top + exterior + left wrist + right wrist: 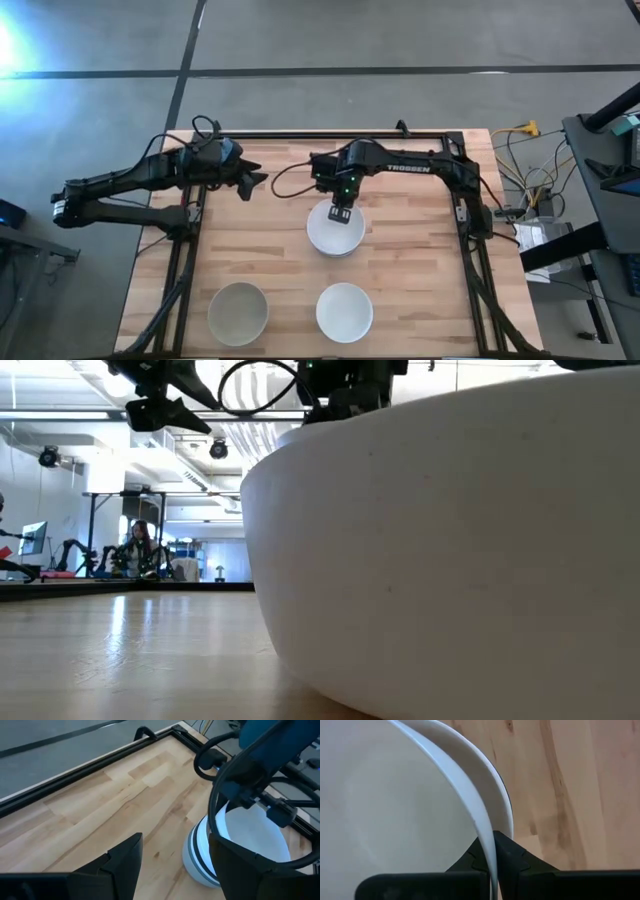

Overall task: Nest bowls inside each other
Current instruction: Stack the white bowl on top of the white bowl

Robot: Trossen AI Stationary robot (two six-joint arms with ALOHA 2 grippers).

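Observation:
A stack of nested bowls (335, 232) stands at the table's middle; its top bowl is white, and the left wrist view (200, 855) shows white and dark rims below it. My right gripper (341, 214) is shut on the top bowl's rim. A greyish bowl (237, 312) and a white bowl (344, 311) rest on their bases near the front edge; the white one fills the low view (450, 540). My left gripper (262, 180) hovers open and empty at the far left. My right gripper pinches the top white bowl's rim (487, 837) at its far side, one finger inside the bowl and one outside. The fingers come from above, pointing down. The bowl sits in the stack, slightly off-centre over the bowl beneath (502, 805).
A black frame (330, 136) runs along the table's far edge and down both sides. Bare wood lies left and right of the stack. Cables and equipment (540, 200) sit beyond the right edge. A person (138, 545) sits far off in the room.

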